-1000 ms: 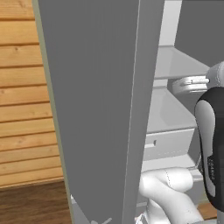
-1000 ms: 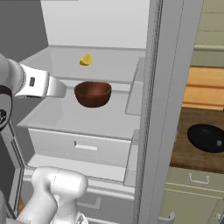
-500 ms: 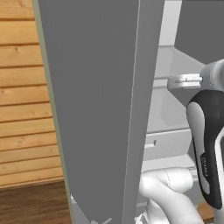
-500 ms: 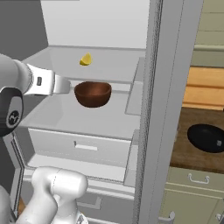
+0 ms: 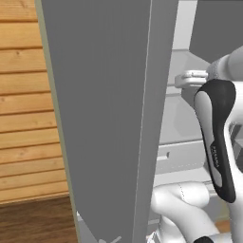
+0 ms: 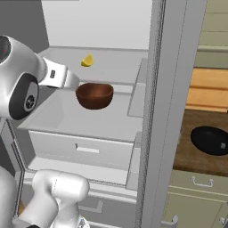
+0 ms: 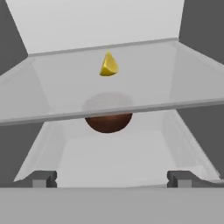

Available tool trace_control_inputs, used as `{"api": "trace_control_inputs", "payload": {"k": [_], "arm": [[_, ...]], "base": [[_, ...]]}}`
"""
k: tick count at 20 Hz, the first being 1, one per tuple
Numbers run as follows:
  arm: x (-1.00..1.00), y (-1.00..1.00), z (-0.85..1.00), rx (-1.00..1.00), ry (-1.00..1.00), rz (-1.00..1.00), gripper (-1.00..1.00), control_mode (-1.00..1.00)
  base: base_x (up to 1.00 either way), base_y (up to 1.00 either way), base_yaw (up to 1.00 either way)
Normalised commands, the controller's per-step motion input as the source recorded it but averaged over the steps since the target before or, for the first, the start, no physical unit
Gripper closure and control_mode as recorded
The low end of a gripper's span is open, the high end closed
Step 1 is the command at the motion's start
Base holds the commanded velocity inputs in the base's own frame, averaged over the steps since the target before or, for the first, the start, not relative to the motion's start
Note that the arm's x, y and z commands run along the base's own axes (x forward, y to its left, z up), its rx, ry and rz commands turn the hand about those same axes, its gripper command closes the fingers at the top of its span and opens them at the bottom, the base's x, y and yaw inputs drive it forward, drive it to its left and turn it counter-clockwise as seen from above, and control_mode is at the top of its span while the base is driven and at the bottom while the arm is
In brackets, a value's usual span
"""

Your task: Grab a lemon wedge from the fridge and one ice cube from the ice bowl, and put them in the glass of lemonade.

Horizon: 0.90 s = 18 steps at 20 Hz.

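Note:
The fridge (image 6: 165,89) stands open, and its door (image 5: 109,95) fills the middle of the left base view. The yellow lemon wedge (image 6: 87,60) lies on the upper glass shelf toward the back. In the hand view the lemon wedge (image 7: 108,65) sits above centre and ahead of my gripper (image 7: 112,179), which is open and empty, its fingertips (image 7: 43,178) wide apart at lower-shelf height. In the right base view my gripper (image 6: 76,83) reaches into the fridge from the left. The black ice bowl (image 6: 211,140) rests on the counter at right. The glass of lemonade is out of view.
A brown bowl (image 6: 94,95) stands on the lower shelf right in front of the hand, under the glass shelf (image 7: 153,74) that carries the wedge. A drawer front (image 6: 84,149) lies below. Olive cabinets (image 6: 200,196) sit under the wooden counter.
The hand has pushed a little further into the fridge, rightward toward the brown bowl, and the forearm has swung up. The jaws stayed open.

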Motion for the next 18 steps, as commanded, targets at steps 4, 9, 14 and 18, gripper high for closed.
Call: {"api": "trace_control_inputs", "payload": {"k": [4,9,14,18], "arm": [[0.44,0.04,0.0,0.0,0.1,0.0,-1.0,-1.0],[0.39,0.01,-0.08,0.0,-0.01,0.0,-1.0,-1.0],[0.41,0.0,-0.1,0.0,-0.03,0.0,-1.0,-1.0],[0.45,0.0,-0.06,0.0,0.0,0.0,-1.0,-1.0]], "base": [[0.0,0.0,0.0],[0.0,0.0,0.0],[0.0,0.0,0.0],[0.0,0.0,0.0]]}}
